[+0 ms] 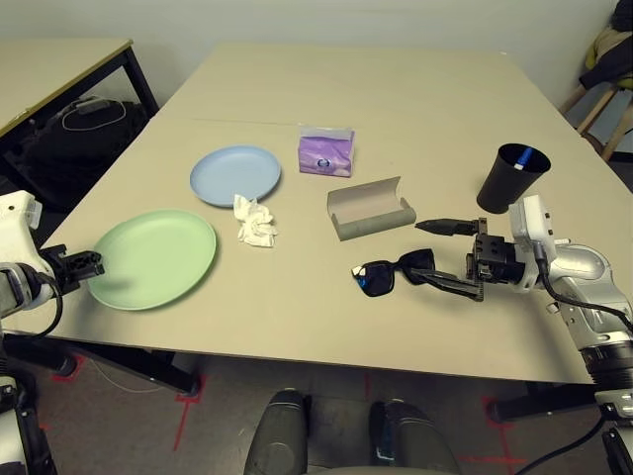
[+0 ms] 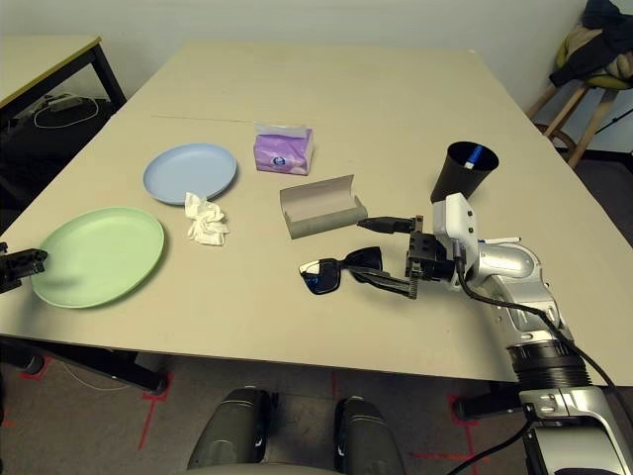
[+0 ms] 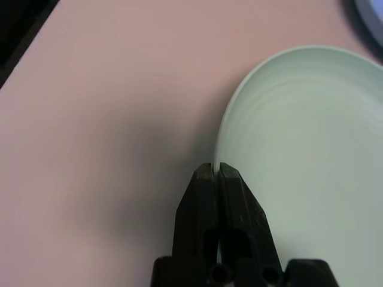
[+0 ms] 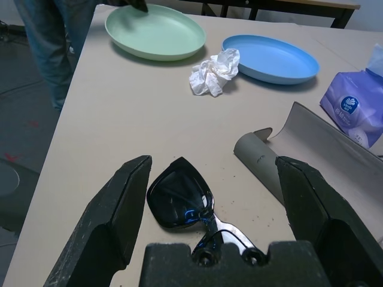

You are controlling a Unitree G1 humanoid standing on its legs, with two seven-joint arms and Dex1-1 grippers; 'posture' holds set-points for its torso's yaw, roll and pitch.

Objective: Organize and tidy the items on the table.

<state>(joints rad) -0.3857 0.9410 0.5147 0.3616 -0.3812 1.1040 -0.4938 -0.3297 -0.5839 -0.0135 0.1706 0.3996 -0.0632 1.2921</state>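
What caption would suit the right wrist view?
Open right tool poised around sunglasses, beside an open glasses case.

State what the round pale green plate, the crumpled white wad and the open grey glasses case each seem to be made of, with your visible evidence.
Round pale green plate: probably matte plastic, with an even colour and a dull sheen. Crumpled white wad: tissue paper, with soft irregular creases. Open grey glasses case: apparently stiff board or plastic with a matte cover; it holds its curve.

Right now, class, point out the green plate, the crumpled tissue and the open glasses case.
green plate [image 1: 156,257], left eye view, centre of its dish.
crumpled tissue [image 1: 256,221], left eye view, middle of the wad.
glasses case [image 2: 318,209], right eye view, inside of its open shell.
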